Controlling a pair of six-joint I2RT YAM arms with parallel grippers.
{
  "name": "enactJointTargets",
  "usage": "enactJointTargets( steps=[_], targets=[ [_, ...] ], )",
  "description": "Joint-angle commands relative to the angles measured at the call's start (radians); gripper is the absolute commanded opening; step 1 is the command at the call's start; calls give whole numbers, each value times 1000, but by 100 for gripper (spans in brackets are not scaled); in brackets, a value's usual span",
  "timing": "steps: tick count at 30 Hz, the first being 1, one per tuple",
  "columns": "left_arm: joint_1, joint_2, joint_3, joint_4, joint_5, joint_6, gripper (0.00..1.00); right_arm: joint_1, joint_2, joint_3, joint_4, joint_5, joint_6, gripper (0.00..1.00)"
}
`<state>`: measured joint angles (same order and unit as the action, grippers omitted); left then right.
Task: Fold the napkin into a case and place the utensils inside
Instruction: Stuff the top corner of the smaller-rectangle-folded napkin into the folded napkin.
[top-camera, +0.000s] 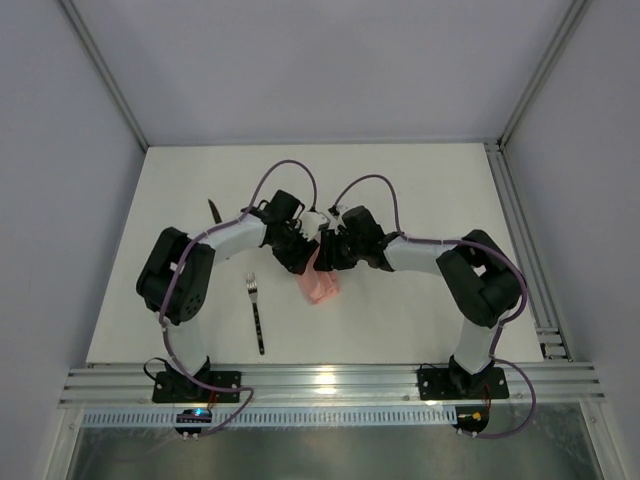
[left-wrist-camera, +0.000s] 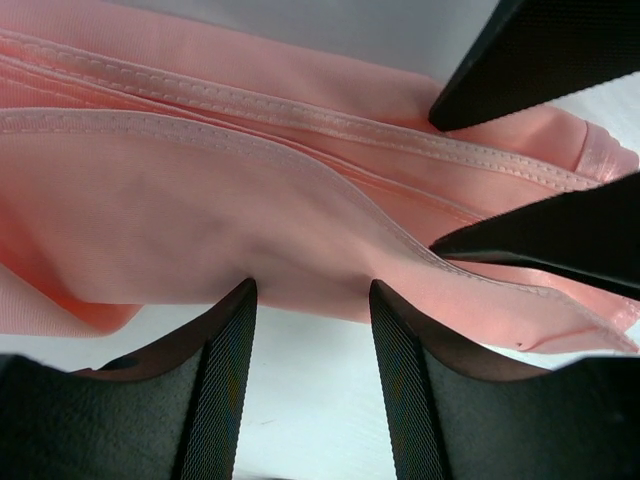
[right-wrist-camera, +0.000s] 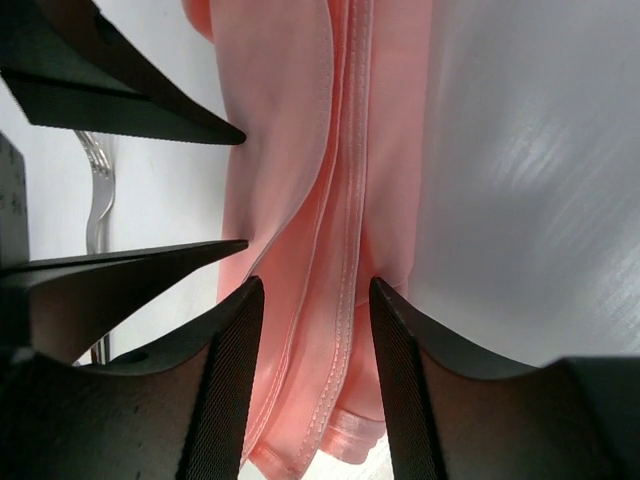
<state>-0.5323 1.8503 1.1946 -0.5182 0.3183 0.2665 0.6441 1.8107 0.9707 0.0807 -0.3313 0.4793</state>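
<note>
The napkin (top-camera: 320, 287), folded into a narrow pink strip, lies mid-table. It looks soft, light and likely to slip, so it is best pinched at the stitched hem. Left gripper (left-wrist-camera: 310, 287) and right gripper (right-wrist-camera: 312, 285) meet over it, both pincers apart, clamping nothing. The fork (top-camera: 257, 312) lies at eight o'clock.

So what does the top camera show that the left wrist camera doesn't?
Only the top view shows the fork and the knife. Only the left wrist view shows the stitched hems up close, with the left gripper open at a fold's edge. Both show the pink napkin and the right gripper.
</note>
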Motion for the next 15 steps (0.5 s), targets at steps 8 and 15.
enactJointTargets(
  steps=[8, 15],
  targets=[
    [-29, -2, 17, -17, 27, 30, 52, -8, -73, -49, 44, 47, 16, 54],
    [-29, -10, 14, -11, 18, 28, 52, -9, -204, -102, -9, 132, 18, 55]
  ],
)
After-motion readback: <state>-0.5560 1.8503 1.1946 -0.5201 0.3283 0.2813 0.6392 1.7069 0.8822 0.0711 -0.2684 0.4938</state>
